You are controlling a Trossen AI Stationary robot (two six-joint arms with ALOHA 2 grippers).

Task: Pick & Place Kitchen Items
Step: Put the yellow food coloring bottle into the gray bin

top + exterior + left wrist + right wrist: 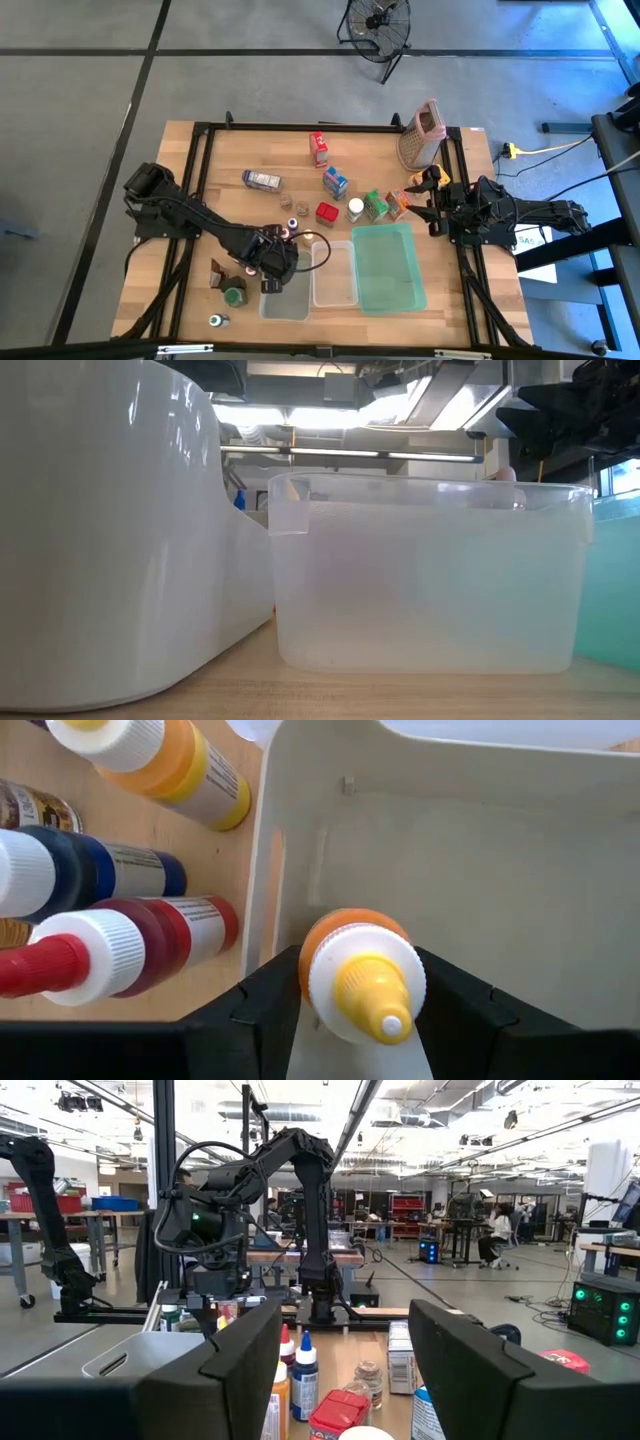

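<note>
A small white tub point(287, 302) sits directly under the jaws of the left gripper point(270, 283), its pale wall point(480, 850) filling the space ahead of them. A second, clear tub point(334, 280) stands just beside it, on the side away from those jaws. A green tray point(388, 270) lies next, near the jaws of the right gripper point(422, 200). A metal grater point(420, 138) with a pink top stands close beside the right jaws. All rest on a wooden table point(250, 150). A fan point(378, 25) stands on the floor beyond it. Far ahead of the right jaws, a person point(493, 1230) sits at a desk.
</note>
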